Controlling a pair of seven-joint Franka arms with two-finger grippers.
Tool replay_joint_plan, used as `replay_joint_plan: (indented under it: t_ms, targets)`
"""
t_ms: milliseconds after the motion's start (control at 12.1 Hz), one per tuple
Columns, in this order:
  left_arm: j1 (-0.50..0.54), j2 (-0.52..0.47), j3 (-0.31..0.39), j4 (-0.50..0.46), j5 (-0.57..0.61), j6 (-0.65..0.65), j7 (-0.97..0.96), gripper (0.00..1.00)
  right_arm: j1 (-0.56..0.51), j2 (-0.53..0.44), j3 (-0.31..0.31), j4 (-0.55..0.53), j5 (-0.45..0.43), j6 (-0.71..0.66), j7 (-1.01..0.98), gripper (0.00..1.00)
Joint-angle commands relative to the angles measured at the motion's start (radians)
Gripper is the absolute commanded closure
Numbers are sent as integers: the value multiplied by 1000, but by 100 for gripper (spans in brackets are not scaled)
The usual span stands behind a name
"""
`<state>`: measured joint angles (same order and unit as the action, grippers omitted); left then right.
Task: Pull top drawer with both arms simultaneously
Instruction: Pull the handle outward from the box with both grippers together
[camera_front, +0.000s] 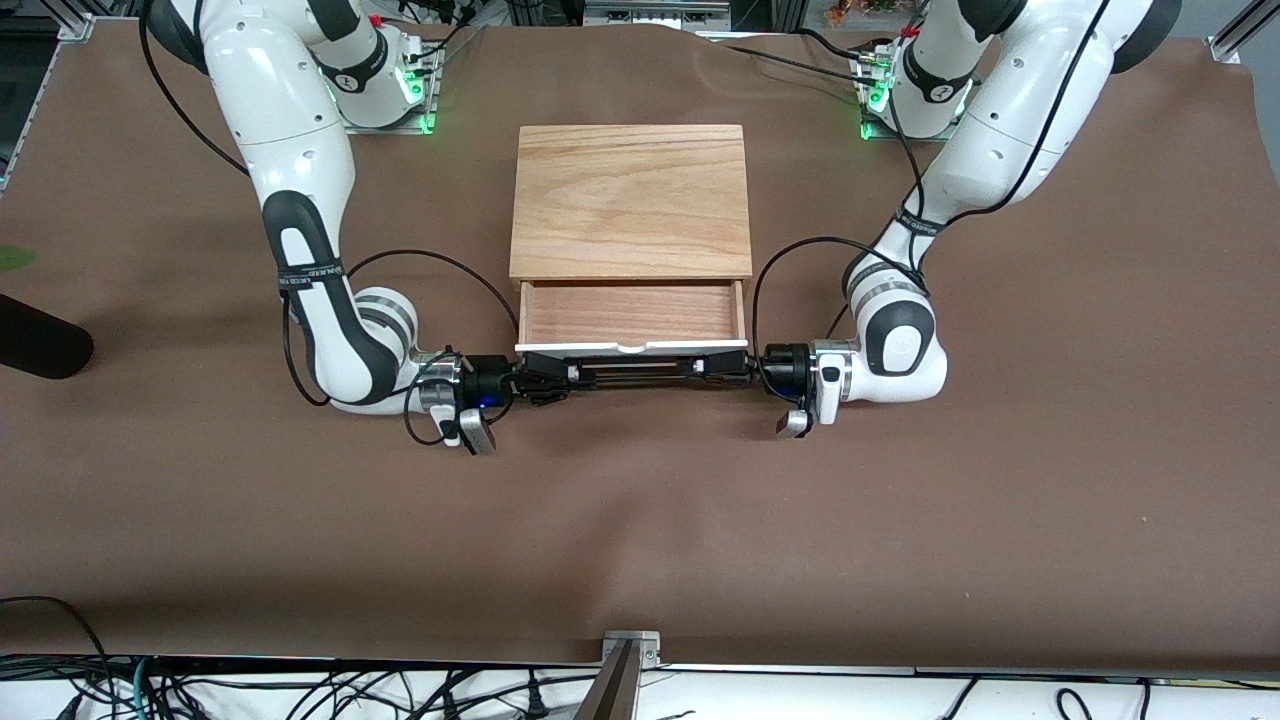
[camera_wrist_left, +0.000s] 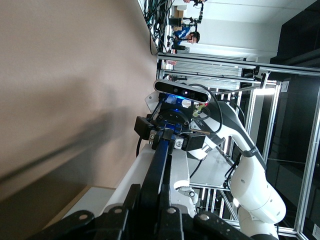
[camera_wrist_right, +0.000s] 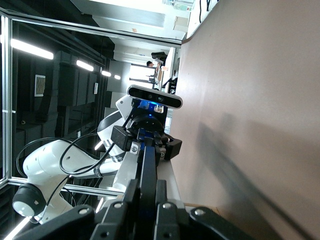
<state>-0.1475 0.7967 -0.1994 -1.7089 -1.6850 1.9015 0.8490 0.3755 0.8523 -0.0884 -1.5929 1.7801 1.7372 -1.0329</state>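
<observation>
At the middle of the tabletop (camera_front: 640, 520), well back from the edge nearest the front camera, the black bar handle (camera_front: 632, 370) of the top drawer (camera_front: 632, 315) runs level between the two arms. The right gripper (camera_front: 540, 380) is clamped on the handle's end toward the right arm's side of the tabletop, and the left gripper (camera_front: 725, 366) is clamped on the opposite end; both sets of fingers are closed tight on the bar. Each wrist view looks straight down the handle to the other arm's gripper. Just past the handle the drawer's white front panel (camera_front: 632, 345) stands clear of the box, and the reddish-tan tray lies exposed and empty. Farther on, the box's light wood top slab (camera_front: 630, 200) covers the remainder. By the look of it the pull is largely done; how much travel remains cannot be told, and letting go is still to come.
</observation>
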Motion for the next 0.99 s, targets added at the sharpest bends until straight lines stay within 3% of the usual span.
replay_joint_plan:
  t_ms: [0, 663, 746, 829, 912]
  targets:
    - [9, 16, 52, 28, 48, -4, -80, 100, -53, 11, -16, 47, 7, -19, 27, 86]
    - [0, 36, 81, 61, 47, -4, -107, 100, -76, 68, -16, 139, 8, 1, 56, 86]
    - [2, 35, 81, 60, 45, -6, -107, 100, -76, 68, -16, 139, 7, 2, 56, 82]
    - [3, 33, 81, 52, 45, -9, -107, 100, -76, 67, -16, 139, 5, 1, 56, 48]
    - [3, 30, 81, 45, 45, -13, -107, 100, -75, 67, -16, 137, 7, 1, 54, 7]
